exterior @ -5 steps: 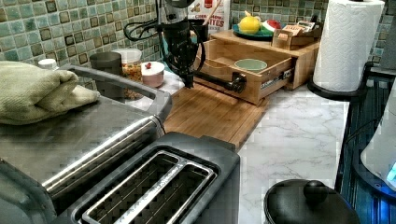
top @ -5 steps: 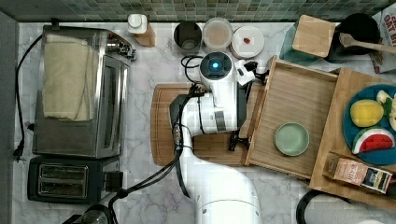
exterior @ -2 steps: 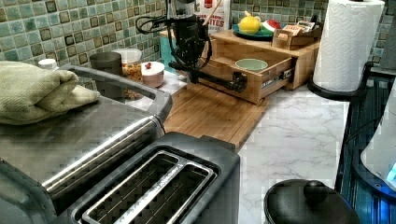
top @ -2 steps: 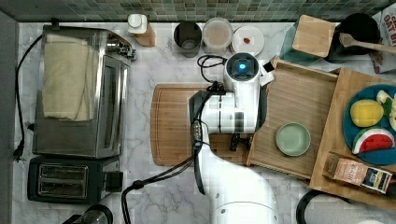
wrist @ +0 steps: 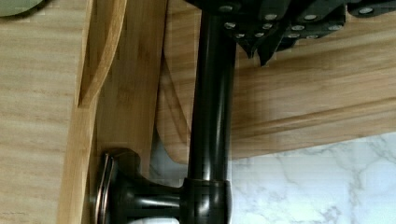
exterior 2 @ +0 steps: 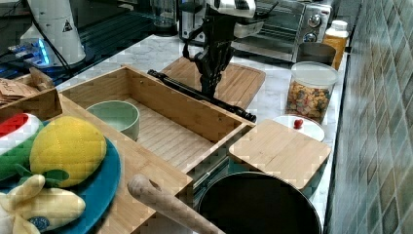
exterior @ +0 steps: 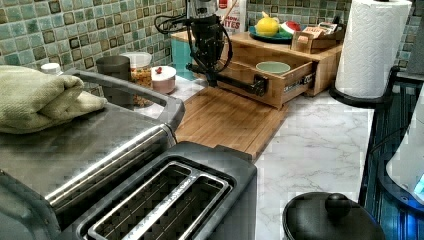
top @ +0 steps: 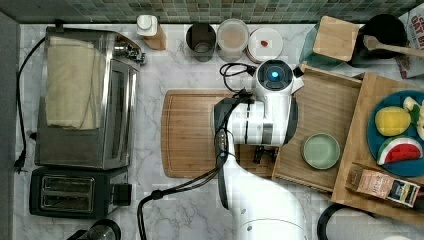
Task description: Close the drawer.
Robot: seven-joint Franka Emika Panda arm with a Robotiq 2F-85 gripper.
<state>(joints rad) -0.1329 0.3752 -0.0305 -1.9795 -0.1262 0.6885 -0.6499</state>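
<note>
Drawer point(exterior 2: 168, 124) pulled out, green bowl point(exterior 2: 113, 117) inside. Gripper point(exterior 2: 210, 80) at drawer's dark front handle point(exterior 2: 202, 95), over cutting board point(exterior: 227, 119). Fingers' state: can't tell.

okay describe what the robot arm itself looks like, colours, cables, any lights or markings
The arm is glossy white with black joint bands and a round cap with a glowing blue light. Black cables loop along it. The gripper is black, with small silver screws.

bowl point(top: 320, 150) in drawer point(top: 325, 100), beside cutting board point(top: 190, 132)
</note>
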